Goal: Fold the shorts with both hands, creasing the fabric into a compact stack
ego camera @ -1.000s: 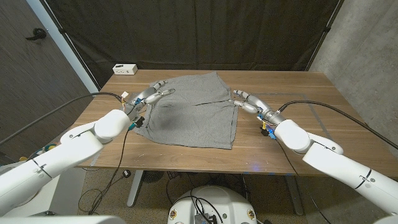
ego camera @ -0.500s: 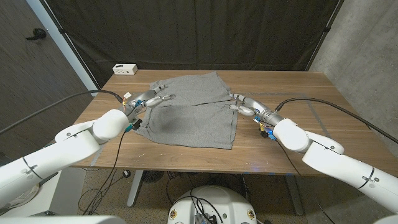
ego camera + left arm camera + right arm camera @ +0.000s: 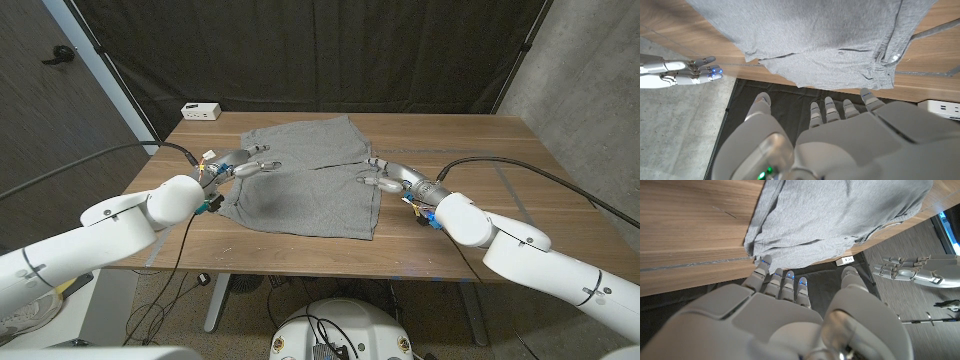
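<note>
Both my hands have slid toward the table's front edge over the grey shorts [image 3: 305, 170] since a second ago. My left hand [image 3: 248, 166] hovers above the shorts' left edge, fingers spread, holding nothing. My right hand [image 3: 381, 176] sits at the right edge, fingers extended and apart, also holding nothing. The shorts lie spread across the middle of the wooden worktop [image 3: 480, 190], unfolded. At the far left corner, a white power strip [image 3: 201, 110].

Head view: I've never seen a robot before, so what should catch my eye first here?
Grey shorts lie spread flat across the middle of the wooden table. A left robot hand reaches over one side edge of the cloth, a right robot hand over the other. A small white box sits at the table's far left corner.
</note>
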